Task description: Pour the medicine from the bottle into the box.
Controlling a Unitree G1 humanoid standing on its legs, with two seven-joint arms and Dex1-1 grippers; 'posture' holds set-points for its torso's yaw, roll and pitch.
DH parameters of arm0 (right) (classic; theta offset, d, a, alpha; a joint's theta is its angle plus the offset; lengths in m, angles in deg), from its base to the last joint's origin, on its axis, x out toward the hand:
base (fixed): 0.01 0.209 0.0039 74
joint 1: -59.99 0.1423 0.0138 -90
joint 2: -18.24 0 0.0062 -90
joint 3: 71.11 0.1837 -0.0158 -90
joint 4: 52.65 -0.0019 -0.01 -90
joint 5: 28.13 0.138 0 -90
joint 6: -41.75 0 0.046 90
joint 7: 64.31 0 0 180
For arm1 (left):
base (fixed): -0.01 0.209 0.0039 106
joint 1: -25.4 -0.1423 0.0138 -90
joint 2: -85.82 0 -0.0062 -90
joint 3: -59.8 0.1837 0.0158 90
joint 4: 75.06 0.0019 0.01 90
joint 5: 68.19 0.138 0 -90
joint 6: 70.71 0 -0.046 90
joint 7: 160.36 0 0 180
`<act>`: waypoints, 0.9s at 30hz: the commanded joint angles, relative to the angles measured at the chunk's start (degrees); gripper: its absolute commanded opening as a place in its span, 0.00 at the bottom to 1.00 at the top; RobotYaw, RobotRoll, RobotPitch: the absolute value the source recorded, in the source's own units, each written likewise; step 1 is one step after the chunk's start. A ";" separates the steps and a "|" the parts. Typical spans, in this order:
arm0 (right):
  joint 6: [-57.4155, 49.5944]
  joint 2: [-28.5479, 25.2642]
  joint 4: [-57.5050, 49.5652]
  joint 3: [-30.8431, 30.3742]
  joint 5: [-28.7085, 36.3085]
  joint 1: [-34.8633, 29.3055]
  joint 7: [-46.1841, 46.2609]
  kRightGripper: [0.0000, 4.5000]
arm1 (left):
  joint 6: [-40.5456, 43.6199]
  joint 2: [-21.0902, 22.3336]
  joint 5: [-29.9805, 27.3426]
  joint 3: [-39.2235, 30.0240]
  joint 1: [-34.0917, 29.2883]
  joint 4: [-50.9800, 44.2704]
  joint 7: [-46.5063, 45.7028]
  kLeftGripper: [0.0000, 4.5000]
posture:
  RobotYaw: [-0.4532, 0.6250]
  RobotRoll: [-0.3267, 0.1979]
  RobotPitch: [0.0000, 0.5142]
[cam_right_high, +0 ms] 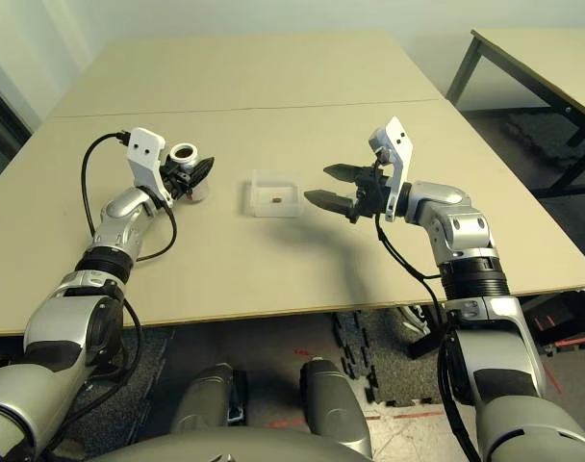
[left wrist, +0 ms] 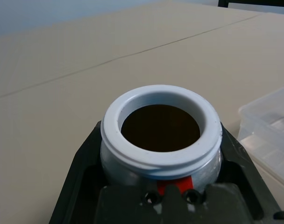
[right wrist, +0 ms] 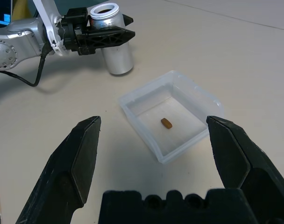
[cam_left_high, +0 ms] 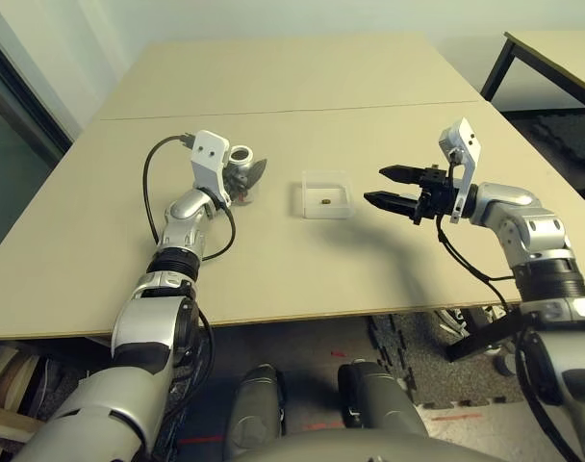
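with the brown pill (right wrist: pixel 166 123) already lying in the clear box (right wrist: pixel 151 142) at mid-frame, the pour looks done, leaving the uncapped bottle (right wrist: pixel 117 58), upper left, clasped by the left gripper (right wrist: pixel 129 27), to be set down, while the right gripper (right wrist: pixel 154 119) gapes empty.

Tabletop (cam_left_high: pixel 273 260): pale beige, broad, with a thin dark seam running across it
Near edge (cam_right_high: pixel 254 316): a narrow brownish strip along the front
Wall (cam_left_high: pixel 321 19): whitish and plain, behind the far end of the table
Left side (cam_left_high: pixel 13 135): a dark frame and a greyish panel stood beside the table; whether it was a window or a door could not be told
Second table (cam_left_high: pixel 568 56): at the right, beige top on dark legs, apart from the main one
Floor (cam_right_high: pixel 398 433): dark mats with jigsaw edges, a paler patch, red marks here and there
Light: soft, with faint shadows on the tabletop
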 commanded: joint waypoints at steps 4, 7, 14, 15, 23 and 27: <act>-0.30 0.26 -0.27 -0.62 -0.31 0.90 0.18 1.00 | -0.29 0.14 -1.58 -0.54 -2.08 -2.16 0.08 0.62 | 0.37 0.62 0.16; -0.16 0.60 -0.40 -0.67 -0.32 0.58 0.37 1.00 | -0.30 0.01 -1.91 -0.45 -3.55 -4.30 0.23 0.92 | 0.37 0.62 0.16; -0.04 0.95 -0.36 -0.53 -0.20 0.38 0.53 1.00 | 1.55 -0.23 -3.18 -0.35 -8.62 -13.14 -0.66 0.99 | 0.37 0.62 0.15; -0.01 0.99 -0.38 -0.53 -0.19 0.33 0.55 1.00 | 2.28 -0.23 -3.45 -0.19 -9.96 -15.40 -0.63 0.99 | 0.38 0.62 0.15; 0.22 1.48 -0.24 -0.42 -0.09 0.29 0.63 1.00 | 8.94 1.19 -5.19 -0.91 -18.75 -29.27 -2.28 0.99 | 0.39 0.62 0.14; 0.51 1.77 0.41 -0.42 -0.22 0.62 0.61 1.00 | 11.98 2.57 -6.47 -1.82 -22.08 -34.17 -2.91 0.99 | 0.40 0.62 0.15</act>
